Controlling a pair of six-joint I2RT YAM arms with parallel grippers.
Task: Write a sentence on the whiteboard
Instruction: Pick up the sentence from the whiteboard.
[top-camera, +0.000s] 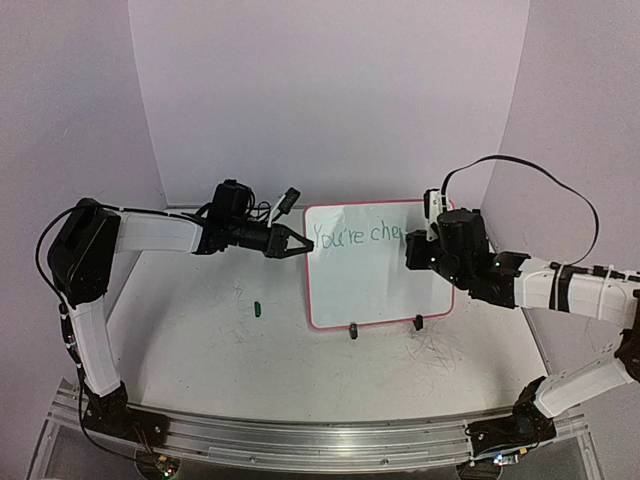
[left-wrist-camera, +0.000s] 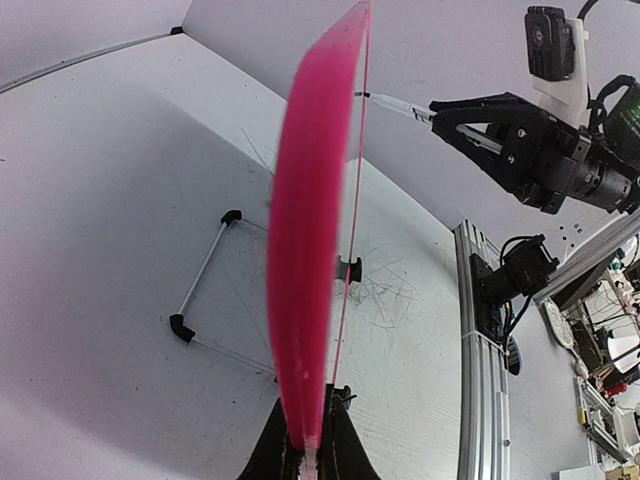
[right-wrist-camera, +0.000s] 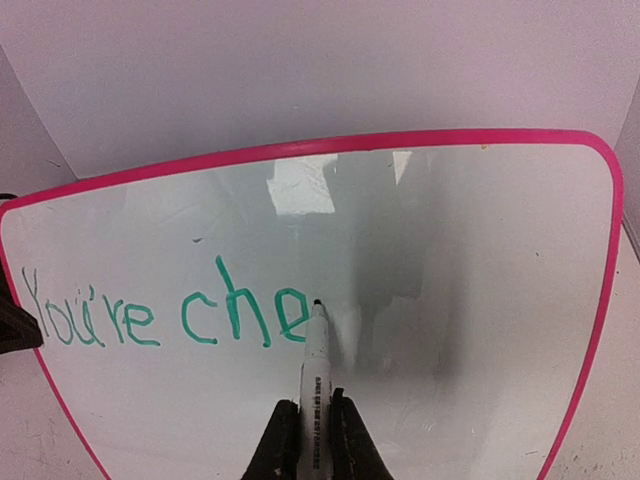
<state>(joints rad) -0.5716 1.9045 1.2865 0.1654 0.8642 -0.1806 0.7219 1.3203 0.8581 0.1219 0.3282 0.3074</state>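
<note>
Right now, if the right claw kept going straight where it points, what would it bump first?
The whiteboard. The right claw is shut on a marker whose tip sits at the board, or nearly so, just after the green letters "che".

Entry: whiteboard (left-wrist-camera: 300, 250), left wrist view, blurred pink edge only, writing face hidden. From above, the right gripper (top-camera: 415, 240) covers the end of the sentence (top-camera: 355, 237) past "che". Print on the marker (right-wrist-camera: 316, 370) barrel: too small for us to read. Green item (top-camera: 257, 308) toward the left edge of the desk (top-camera: 200, 340): we cannot identify it.
</note>
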